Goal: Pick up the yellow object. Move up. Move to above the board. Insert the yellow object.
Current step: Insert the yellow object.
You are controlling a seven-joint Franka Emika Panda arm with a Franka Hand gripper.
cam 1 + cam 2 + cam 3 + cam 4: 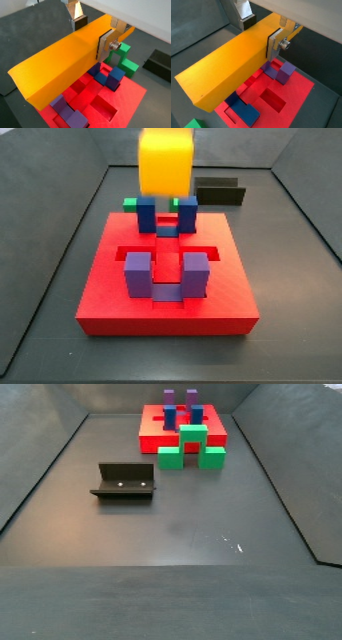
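yellow object [57, 62] clamped between tool [93, 34] fingers, above board [130, 100]

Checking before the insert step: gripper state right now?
Gripper: closed on the yellow object, holding it above the board.

I see the fixture [124, 481] standing on the dark floor [201, 534]. The green block [191, 446] sits close to the fixture, farther back.
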